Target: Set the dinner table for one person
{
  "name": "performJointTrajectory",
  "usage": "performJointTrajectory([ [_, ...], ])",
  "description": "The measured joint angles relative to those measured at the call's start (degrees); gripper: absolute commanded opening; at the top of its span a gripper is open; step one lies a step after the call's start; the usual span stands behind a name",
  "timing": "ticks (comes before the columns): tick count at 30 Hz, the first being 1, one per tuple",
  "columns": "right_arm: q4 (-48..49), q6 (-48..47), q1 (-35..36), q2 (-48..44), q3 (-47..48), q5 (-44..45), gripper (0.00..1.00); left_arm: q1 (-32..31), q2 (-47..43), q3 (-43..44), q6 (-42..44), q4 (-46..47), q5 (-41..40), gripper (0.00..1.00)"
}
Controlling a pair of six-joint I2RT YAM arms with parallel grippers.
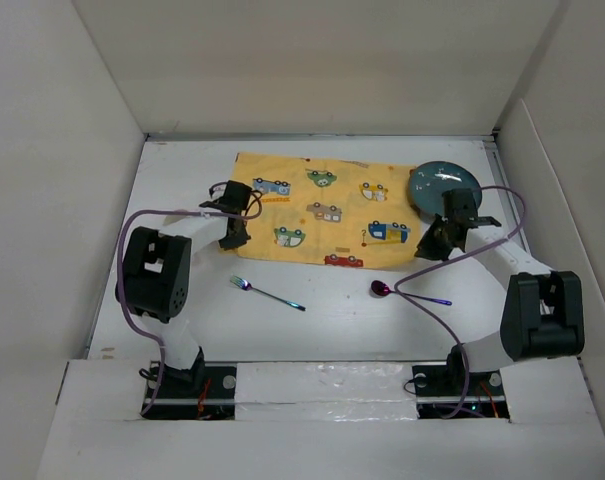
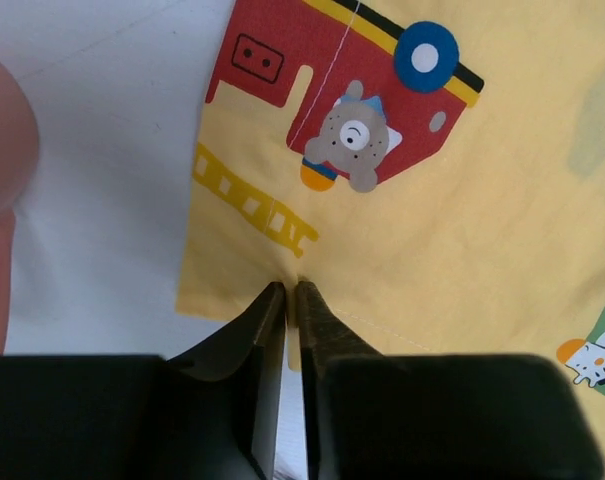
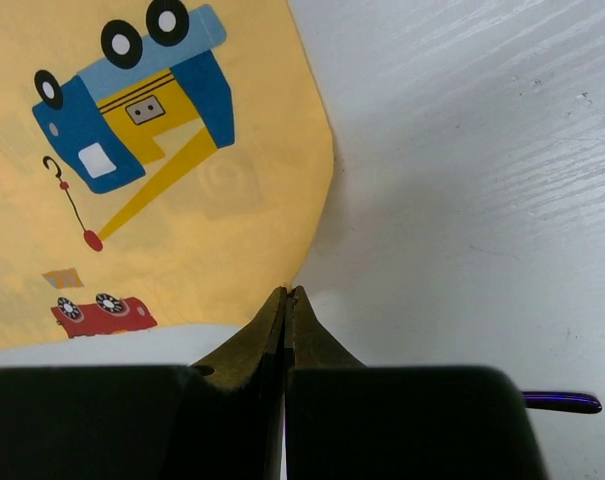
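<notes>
The dinner table is a matte white surface with walls on three sides. A yellow cloth printed with small vehicles lies spread on it. My left gripper is closing on the cloth's near left edge; in the left wrist view the gripper straddles a fold of the cloth. My right gripper is shut on the cloth's near right corner, as the right wrist view shows with the cloth to the left. A teal plate sits at the cloth's far right corner.
A fork lies on the table in front of the cloth, left of centre. A spoon with a dark bowl and purple handle lies to its right; its handle tip shows in the right wrist view. Purple cables loop beside both arms.
</notes>
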Motion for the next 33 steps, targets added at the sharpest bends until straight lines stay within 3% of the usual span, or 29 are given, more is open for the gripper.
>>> performJointTrajectory([
  [2,0.15,0.02,-0.57,-0.44,-0.31,-0.37,0.0,0.02,-0.2,-0.28,-0.13,0.24,-0.37,0.0],
  [12,1.14,0.24,-1.46,-0.44,-0.81,-1.64,0.0,0.11,-5.33,-6.75,-1.64,3.17,0.04,0.0],
  [19,1.99,0.87,-1.46,0.44,-2.75,-2.54,0.0,0.11,-11.43,-11.65,-2.99,-3.02,1.22,0.0],
  [24,1.99,1.2,-1.46,0.68,-3.26,-2.84,0.0,0.11,-11.72,-11.39,-3.39,-6.08,1.05,0.32],
  [27,1.95,1.36,-1.46,0.7,-3.26,-2.78,0.0,0.11,-11.69,-9.97,-3.32,-7.65,0.79,0.43],
  [33,2.25,2.23,-1.46,-0.35,-5.22,-1.57,0.0,0.11,-11.26,-4.81,-2.38,-7.54,0.59,0.45],
])
